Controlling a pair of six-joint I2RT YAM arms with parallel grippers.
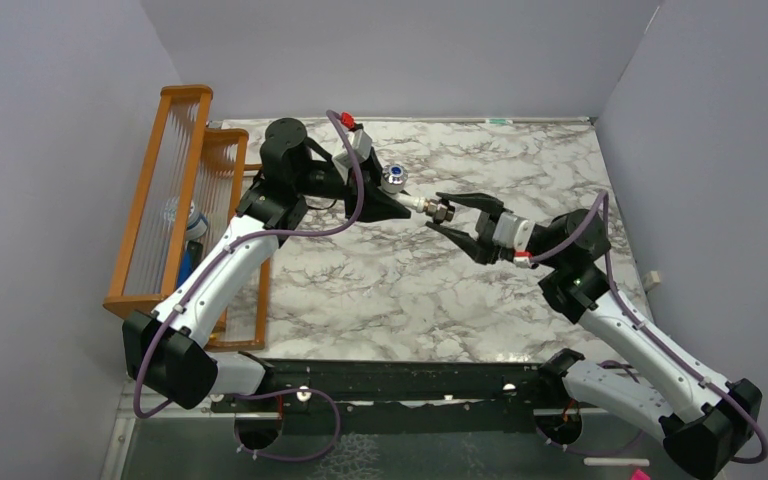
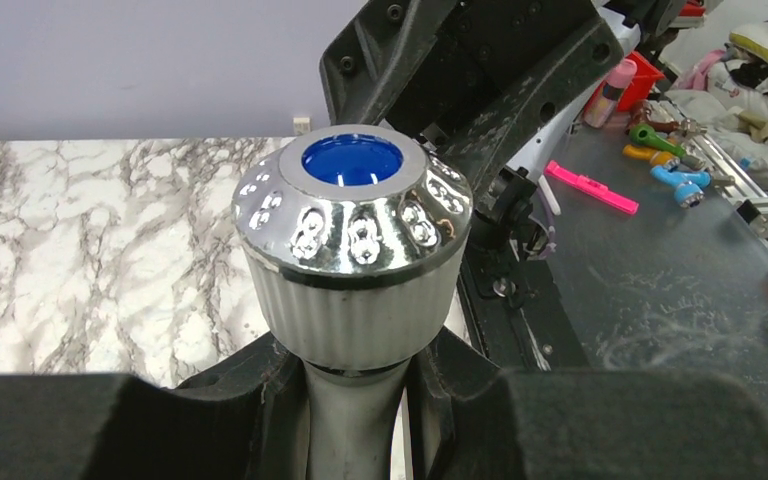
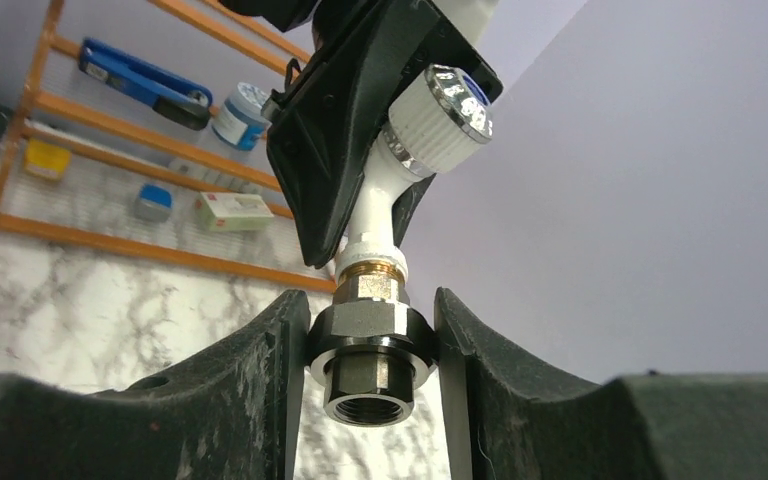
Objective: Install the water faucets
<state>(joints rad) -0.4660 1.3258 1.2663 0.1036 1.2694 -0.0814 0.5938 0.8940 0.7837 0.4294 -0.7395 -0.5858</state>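
Note:
The white tap [image 1: 407, 192] with its silvery, blue-centred knob [image 1: 394, 177] is held in the air over the marble table [image 1: 410, 290]. My left gripper [image 1: 388, 203] is shut on the tap's white stem [image 2: 352, 400] just below the knob [image 2: 352, 215]. The grey nut-like fitting [image 1: 443, 211] sits on the tap's brass threaded end [image 3: 370, 283]. My right gripper [image 1: 438, 212] is shut on this fitting [image 3: 370, 345], a finger on each side of its flange, its threaded hole facing the camera. The left gripper [image 3: 340, 140] shows behind it.
An orange wire rack [image 1: 160, 200] stands along the left wall, with a blue tool [image 3: 145, 80], a white-lidded jar [image 3: 238, 115] and small boxes [image 3: 235, 212] in it. Grey walls close the sides and back. A dark bench [image 2: 660, 260] with loose tools lies past the table's near edge.

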